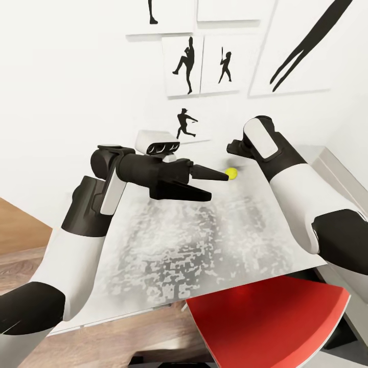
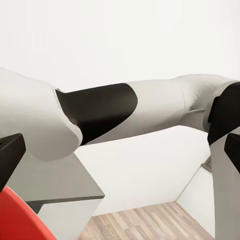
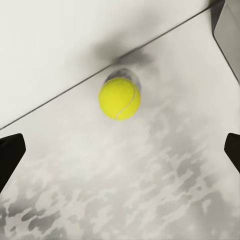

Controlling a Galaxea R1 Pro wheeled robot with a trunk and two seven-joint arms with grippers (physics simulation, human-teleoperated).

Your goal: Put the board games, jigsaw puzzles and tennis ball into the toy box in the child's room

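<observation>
The tennis ball [image 1: 231, 174] [image 3: 119, 98] lies on the pale mottled table [image 1: 204, 245] close to the wall. My right gripper [image 1: 235, 147] [image 3: 121, 150] hovers just above and behind the ball, open, its dark fingertips [image 3: 10, 155] spread wide with the ball ahead between them, untouched. My left gripper [image 1: 218, 187] is held over the table left of the ball, open and empty, fingers pointing toward it. A light grey bin, apparently the toy box [image 1: 145, 138], shows partly beyond the right arm at the table's right edge. Board games, jigsaw puzzles and bed are out of view.
A red chair seat [image 1: 271, 322] [image 2: 15, 217] sits at the table's near edge. A grey cabinet top [image 1: 335, 168] [image 2: 60, 182] adjoins the table on the right. The white wall with baseball-player silhouettes [image 1: 186, 64] stands right behind the table. Wood floor [image 1: 15, 230] lies to the left.
</observation>
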